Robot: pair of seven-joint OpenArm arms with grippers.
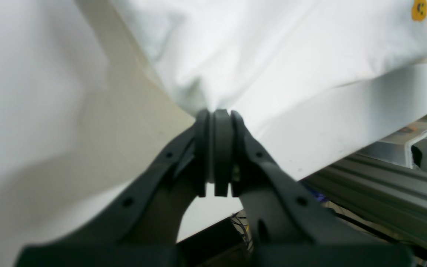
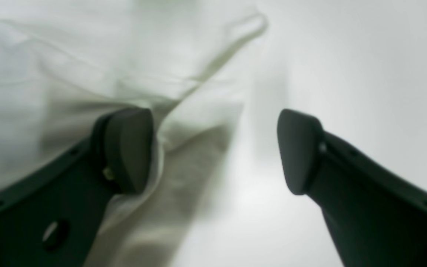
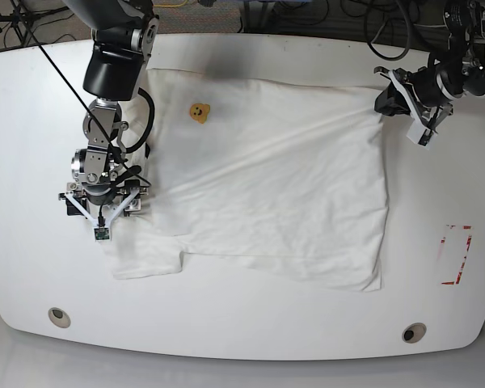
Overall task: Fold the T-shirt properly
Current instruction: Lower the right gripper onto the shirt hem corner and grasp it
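The white T-shirt (image 3: 275,194) lies spread and creased on the white table (image 3: 242,323), its yellow-orange emblem (image 3: 199,112) near the far left. At the shirt's far right corner, my left gripper (image 3: 383,102) is shut on a bunched edge of the cloth. The left wrist view shows that gripper (image 1: 219,113) pinching the T-shirt (image 1: 272,55), with the emblem (image 1: 419,10) at the top right. My right gripper (image 3: 106,202) hangs over the left sleeve. In the right wrist view this gripper (image 2: 213,148) is open, one finger (image 2: 128,148) resting against the T-shirt (image 2: 69,74), the other over bare table.
A red rectangular mark (image 3: 455,255) sits on the table at the right. Two round holes (image 3: 58,317) (image 3: 413,332) lie near the front edge. Cables run along the back edge. An aluminium rail (image 1: 384,185) and a clear bracket (image 1: 426,142) lie beyond the table edge.
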